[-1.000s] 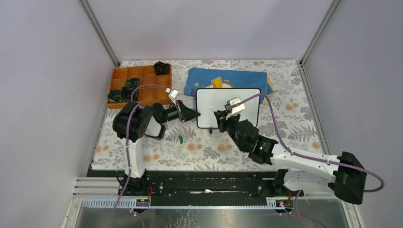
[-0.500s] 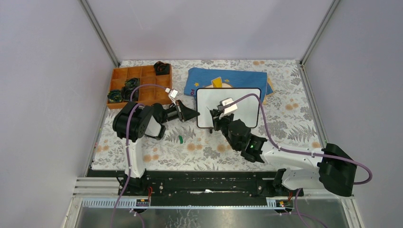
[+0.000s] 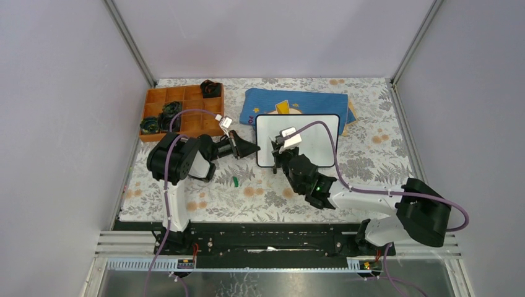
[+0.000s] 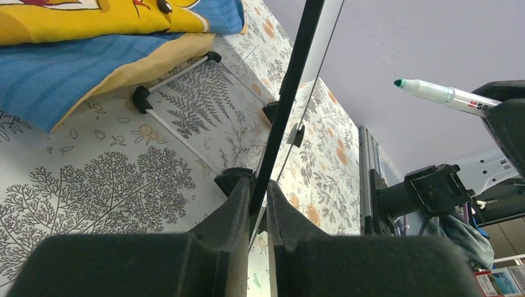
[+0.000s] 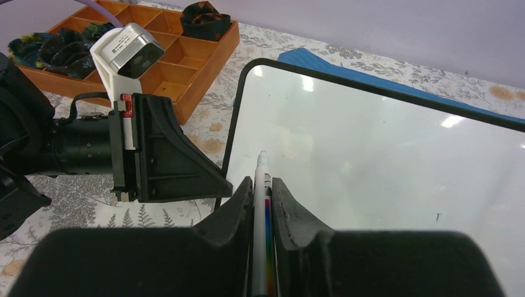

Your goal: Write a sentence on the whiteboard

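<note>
Over the flower-printed counter (image 3: 260, 198), the top view showed the whiteboard (image 3: 265, 137) sitting near the middle, just in front of a blue cloth (image 3: 297, 102). The left gripper (image 3: 255, 148) met the whiteboard's left edge from the side, probably to steady it against the push of writing. The right gripper (image 3: 280, 151) hung over the whiteboard's near left part. An orange tray (image 3: 162, 102) of square compartments stood well to the left. A small green cap (image 3: 235, 181) lay on the counter near the left arm.

Through the left wrist camera, the left gripper (image 4: 255, 185) was nearly closed, pinching the thin black rim of the whiteboard (image 4: 297, 80), which appeared edge-on as a slim, stiff panel. The marker (image 4: 442, 96), a clear barrel with a green tip, pointed toward the whiteboard's face with a gap between them.

On the right wrist view, the right gripper (image 5: 263, 189) was clamped tight on the marker (image 5: 261, 179), which lay along the fingers so that its tip led. The whiteboard (image 5: 371, 161) was glossy white with rounded corners and glare spots. None of the sentence showed on it, so writing seemed not yet begun. The tip sat over the upper left area, a sensible place to start a line. Whether it touched the whiteboard could not be told from this view.
</note>
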Action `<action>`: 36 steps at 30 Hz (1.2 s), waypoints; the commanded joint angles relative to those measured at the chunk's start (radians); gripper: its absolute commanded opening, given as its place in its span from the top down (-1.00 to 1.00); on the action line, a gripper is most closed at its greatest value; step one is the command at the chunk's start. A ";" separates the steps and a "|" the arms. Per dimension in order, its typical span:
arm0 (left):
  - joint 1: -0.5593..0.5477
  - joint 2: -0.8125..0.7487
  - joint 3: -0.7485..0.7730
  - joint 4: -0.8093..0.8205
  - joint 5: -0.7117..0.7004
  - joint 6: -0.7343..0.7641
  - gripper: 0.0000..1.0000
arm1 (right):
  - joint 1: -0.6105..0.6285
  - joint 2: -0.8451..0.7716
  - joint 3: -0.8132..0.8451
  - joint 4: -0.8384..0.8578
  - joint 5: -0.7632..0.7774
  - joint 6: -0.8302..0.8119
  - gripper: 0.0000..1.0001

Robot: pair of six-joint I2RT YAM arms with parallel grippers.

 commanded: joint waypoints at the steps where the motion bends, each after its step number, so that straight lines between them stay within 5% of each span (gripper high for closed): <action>1: 0.005 0.019 -0.018 0.024 -0.018 0.034 0.88 | 0.006 0.036 0.065 0.109 0.062 -0.029 1.00; 36: -0.008 0.000 -0.024 -0.027 -0.020 0.075 1.00 | -0.122 0.165 0.157 0.069 -0.046 0.116 1.00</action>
